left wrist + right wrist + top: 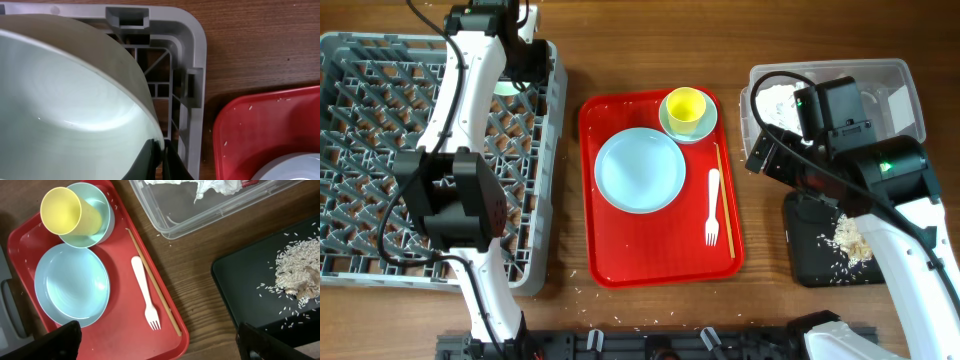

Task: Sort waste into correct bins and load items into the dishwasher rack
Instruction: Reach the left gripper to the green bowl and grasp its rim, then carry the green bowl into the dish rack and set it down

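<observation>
Pinches bowl [60, 115] rim with left hand [161, 161] at rack [192, 75] corner; holds right hand [160, 340] spread. Shows fork [712, 205] parallel to stick [724, 195], tines toward robot.

There were two pale green bowls: one bowl [65, 100] over a corner of the rack [380, 150], a second bowl [86, 241] under the cup [67, 211]. That yellow cup was the only one. There was one light-blue plate [70, 287], one white fork [145, 295] and one thin wooden stick [152, 282]. One red tray [660, 250] and the one grey rack sat on the bench [620, 40]. The bins numbered two: one clear tub [912, 75] and one black tray [815, 255]. Of waste, one crumpled napkin [775, 98], one bit of red wrapper [248, 182] and one heap of rice [295, 275] showed; the loose grains were too many to count.
</observation>
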Controlling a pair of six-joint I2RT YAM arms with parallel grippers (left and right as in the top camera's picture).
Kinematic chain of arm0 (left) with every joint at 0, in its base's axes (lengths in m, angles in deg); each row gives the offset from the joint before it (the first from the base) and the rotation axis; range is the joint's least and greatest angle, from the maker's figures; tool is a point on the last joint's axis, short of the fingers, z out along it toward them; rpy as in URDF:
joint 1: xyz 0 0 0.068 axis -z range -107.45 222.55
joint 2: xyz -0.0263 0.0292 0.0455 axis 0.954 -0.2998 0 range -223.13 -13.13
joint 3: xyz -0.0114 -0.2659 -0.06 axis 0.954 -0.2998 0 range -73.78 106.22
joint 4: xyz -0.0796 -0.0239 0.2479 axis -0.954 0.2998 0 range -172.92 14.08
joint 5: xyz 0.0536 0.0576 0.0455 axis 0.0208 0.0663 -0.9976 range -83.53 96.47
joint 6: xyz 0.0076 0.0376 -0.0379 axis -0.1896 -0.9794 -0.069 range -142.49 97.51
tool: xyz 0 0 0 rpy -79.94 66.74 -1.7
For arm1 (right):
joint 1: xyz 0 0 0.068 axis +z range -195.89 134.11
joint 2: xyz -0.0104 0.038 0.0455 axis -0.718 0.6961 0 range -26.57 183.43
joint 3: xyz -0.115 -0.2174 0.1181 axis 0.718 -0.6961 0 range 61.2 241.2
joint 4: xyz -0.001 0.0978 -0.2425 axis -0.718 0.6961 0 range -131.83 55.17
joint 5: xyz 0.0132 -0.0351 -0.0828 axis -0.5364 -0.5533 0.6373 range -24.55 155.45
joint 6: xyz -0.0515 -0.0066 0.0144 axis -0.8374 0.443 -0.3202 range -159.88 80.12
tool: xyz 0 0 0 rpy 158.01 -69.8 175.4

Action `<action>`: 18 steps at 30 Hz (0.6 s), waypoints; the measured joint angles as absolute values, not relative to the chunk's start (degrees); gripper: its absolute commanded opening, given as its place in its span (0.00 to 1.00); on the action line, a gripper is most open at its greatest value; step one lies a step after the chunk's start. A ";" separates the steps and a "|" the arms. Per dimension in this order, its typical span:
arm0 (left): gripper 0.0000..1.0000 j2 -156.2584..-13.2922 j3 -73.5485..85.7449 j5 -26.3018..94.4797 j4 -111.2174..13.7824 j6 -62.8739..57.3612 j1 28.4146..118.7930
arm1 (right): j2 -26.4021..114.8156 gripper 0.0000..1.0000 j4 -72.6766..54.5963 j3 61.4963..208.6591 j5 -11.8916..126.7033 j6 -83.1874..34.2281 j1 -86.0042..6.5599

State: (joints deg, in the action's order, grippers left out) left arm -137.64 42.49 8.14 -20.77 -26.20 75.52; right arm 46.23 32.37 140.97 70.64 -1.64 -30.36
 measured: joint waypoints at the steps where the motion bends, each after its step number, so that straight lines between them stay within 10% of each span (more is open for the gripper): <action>1: 0.04 -137.61 42.49 8.60 -20.71 -25.89 75.49 | 46.23 1.00 32.35 140.97 70.64 -1.64 -30.36; 18: 0.04 -119.91 42.42 28.47 -11.35 -14.55 71.56 | 46.23 1.00 32.35 140.97 70.64 -1.64 -30.36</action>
